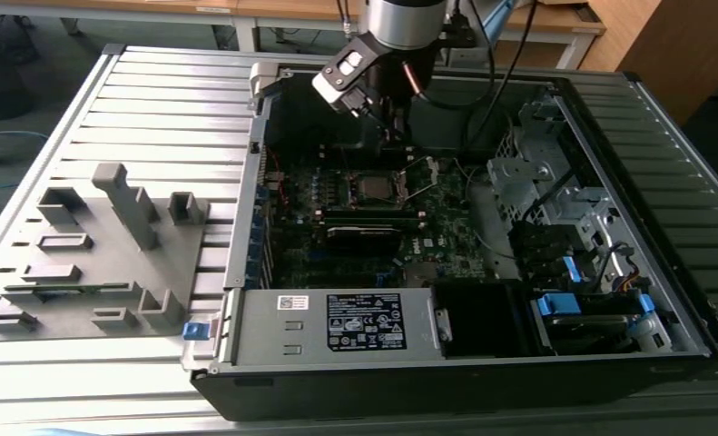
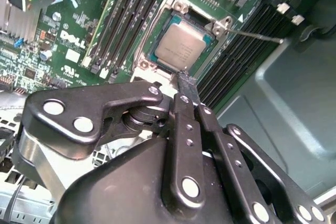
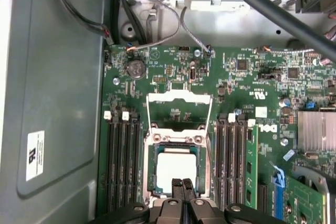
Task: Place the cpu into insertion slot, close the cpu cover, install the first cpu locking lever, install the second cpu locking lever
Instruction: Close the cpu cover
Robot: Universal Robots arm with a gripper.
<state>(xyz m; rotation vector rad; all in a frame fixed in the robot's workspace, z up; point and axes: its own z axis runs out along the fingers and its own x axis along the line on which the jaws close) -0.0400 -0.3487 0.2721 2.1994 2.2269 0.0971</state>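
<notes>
A: Case (image 1: 456, 391) open on the surface (image 1: 152, 100), board (image 3: 236, 77) exposed. Tool?
B: Tool (image 2: 186, 81) hangs just over the socket (image 3: 152, 140) edge, tips pressed together, nothing pinched.
A: Cover, cpu?
B: Cover (image 3: 178, 96) stands open, tipped back from the socket. Cpu (image 3: 176, 166) seated inside the socket, silver top up. One lever (image 2: 257, 35) sticks out beside the socket, unlatched.

In the first wrist view, the gripper (image 3: 181, 184) (cropped by the picture's edge) hides one edge of the cpu (image 3: 176, 163) from you.
</notes>
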